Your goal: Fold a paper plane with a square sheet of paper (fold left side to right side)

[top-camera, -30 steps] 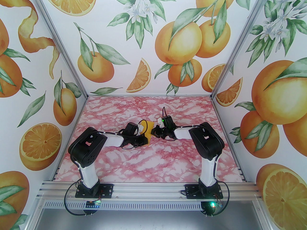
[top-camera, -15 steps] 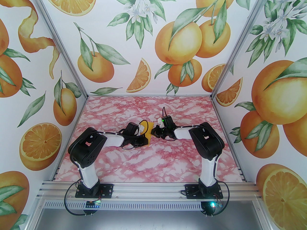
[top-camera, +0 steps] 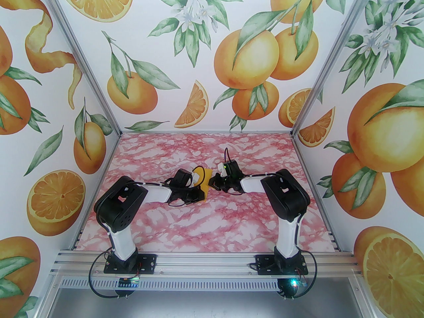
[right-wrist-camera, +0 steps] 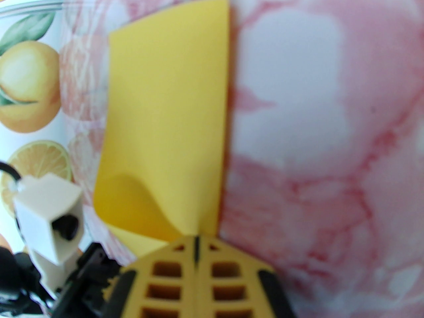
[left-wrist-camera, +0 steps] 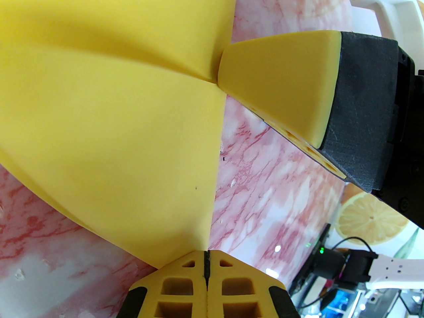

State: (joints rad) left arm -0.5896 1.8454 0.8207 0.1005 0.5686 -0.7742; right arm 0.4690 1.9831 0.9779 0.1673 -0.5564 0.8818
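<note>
The thin, plain yellow-orange square sheet of paper (right-wrist-camera: 165, 111) is located near the centre of the pink marble-patterned table surface (top-camera: 198, 230). It sits between the two arms, which reach inward from the aluminium rail (top-camera: 205, 263) at the near edge. In the right wrist view the sheet presents as a rectangle, longer than it is wide, with one long straight edge lying flat on the table. At its near left corner an upper layer curls upward and stands clear of the paper beneath. The left gripper (left-wrist-camera: 206, 260) has its yellow fingers pressed fully together. One corner of the sheet runs into the seam between them, so the paper is pinched there. The right gripper (right-wrist-camera: 196, 243) is likewise clenched, with the near edge of the sheet meeting the line where its fingers join. In the left wrist view the tip of the right gripper touches the sheet's edge further along, and a soft ridge runs across the paper toward that contact point. From the top external camera the two grippers are close together but apart, the left one at the near side of the sheet and the right one at its right side. The white camera housing (right-wrist-camera: 46, 210) of the left arm sits near the sheet's left edge. Walls printed with oranges and leaves (top-camera: 245, 61) enclose the table on three sides.
</note>
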